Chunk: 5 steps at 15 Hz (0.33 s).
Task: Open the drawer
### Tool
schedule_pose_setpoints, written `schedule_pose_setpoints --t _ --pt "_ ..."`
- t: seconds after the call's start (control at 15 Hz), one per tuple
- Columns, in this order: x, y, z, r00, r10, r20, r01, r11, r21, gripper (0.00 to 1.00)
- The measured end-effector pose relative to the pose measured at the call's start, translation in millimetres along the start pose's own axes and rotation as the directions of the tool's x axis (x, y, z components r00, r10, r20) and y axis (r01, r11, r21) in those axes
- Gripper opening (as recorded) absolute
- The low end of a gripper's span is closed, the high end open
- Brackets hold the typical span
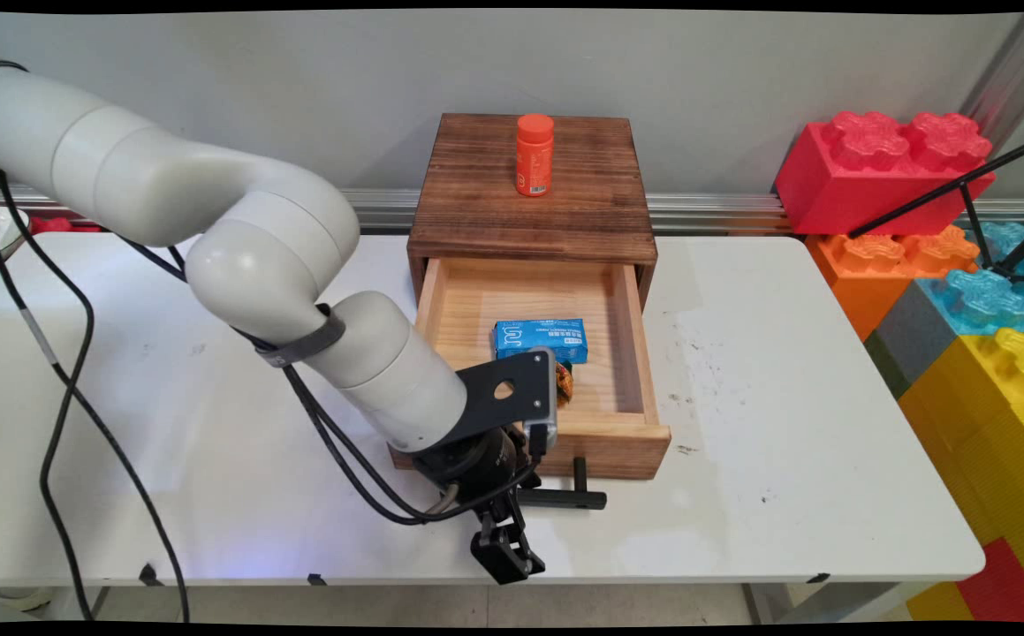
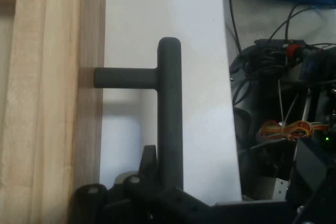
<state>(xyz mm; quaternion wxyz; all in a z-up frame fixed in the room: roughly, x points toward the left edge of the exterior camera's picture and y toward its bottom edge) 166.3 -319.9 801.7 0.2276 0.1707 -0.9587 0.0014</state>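
your gripper (image 1: 504, 552) hangs at the desk's (image 1: 785, 397) near edge, at the left end of the black handle (image 1: 565, 499); from here you cannot tell whether it is apart or clamped on the bar; the drawer (image 1: 626, 442) stands open with a blue box (image 1: 540, 340) inside; an orange bottle (image 1: 534, 155) stands upright on the chest (image 1: 476, 203) by the far edge.

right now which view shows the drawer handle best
The hand view: the handle fills the centre, bar and one post clear. In the main view the gripper and wrist hide its left part.
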Motion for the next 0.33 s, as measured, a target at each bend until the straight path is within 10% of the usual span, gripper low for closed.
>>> schedule_pose_setpoints --t 0.33 --pt "0.6 6.4 -1.2 1.0 -0.007 -0.002 0.007 1.0 0.0 1.0"
